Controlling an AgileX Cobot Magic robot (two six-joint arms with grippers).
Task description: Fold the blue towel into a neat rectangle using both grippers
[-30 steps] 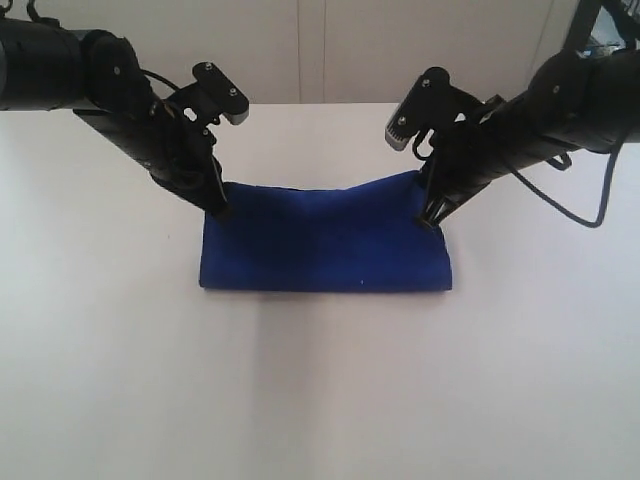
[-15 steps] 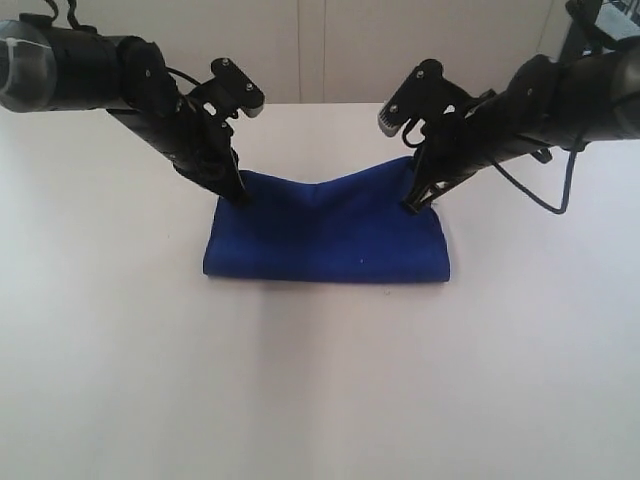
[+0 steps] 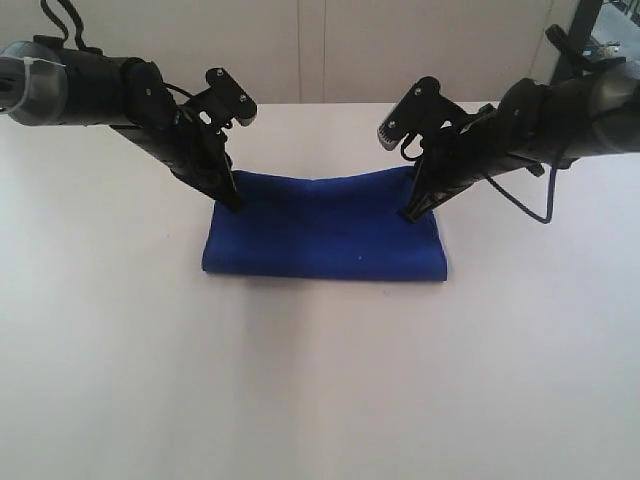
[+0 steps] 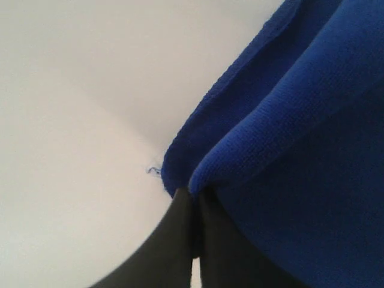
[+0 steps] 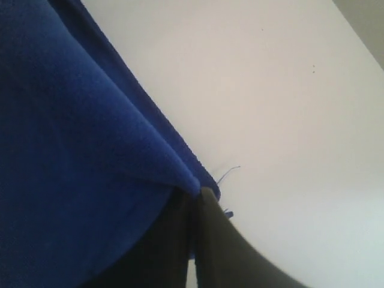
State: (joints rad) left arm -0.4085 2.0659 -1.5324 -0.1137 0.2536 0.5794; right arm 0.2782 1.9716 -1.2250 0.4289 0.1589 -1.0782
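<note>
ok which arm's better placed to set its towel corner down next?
Either one. Both are shut on far corners of the blue towel, and the claws appear about equally low over the folded layer in the exterior view. It's close; releasing together looks fine.

You are looking at what appears to be a lab bench: plain white table (image 3: 320,400), pale panelled wall (image 3: 400,50) behind it.

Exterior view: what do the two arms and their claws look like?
Both are matte black with thick rounded links: left arm, right arm. The left claw and right claw have narrow tapering black fingers. A thin black cable hangs in a loop from the right arm.
</note>
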